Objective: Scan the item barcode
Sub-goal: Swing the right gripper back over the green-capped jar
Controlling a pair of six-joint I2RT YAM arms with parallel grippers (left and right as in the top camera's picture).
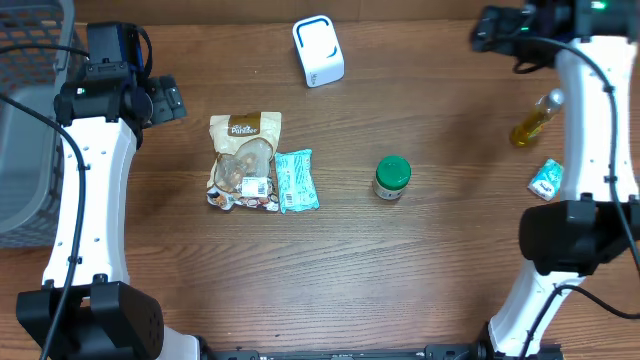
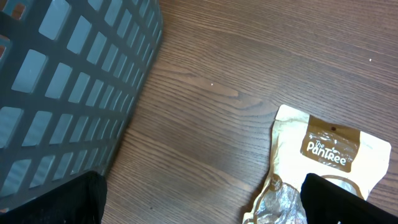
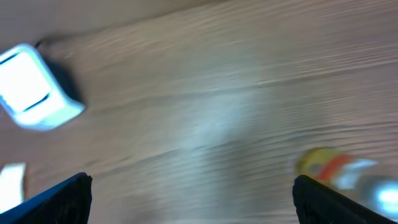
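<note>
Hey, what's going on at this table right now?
Two robot arms are set to scan barcodes, but neither holds anything. The left gripper hangs open between the grey basket and the snack pouch. The right gripper hangs open over the table, between the white scanner and the yellow bottle. The snack pouch, a teal packet and a green-lidded jar sit in the middle, none picked up yet.

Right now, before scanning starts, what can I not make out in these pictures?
- Overhead: any barcode on the green-lidded jar or teal packet is too small to see.
- Right wrist: motion blur smears the yellow bottle; its label is unreadable.
- Left wrist: the snack pouch is cut off by the bottom edge.
- Overhead: the basket runs past the left edge.
</note>
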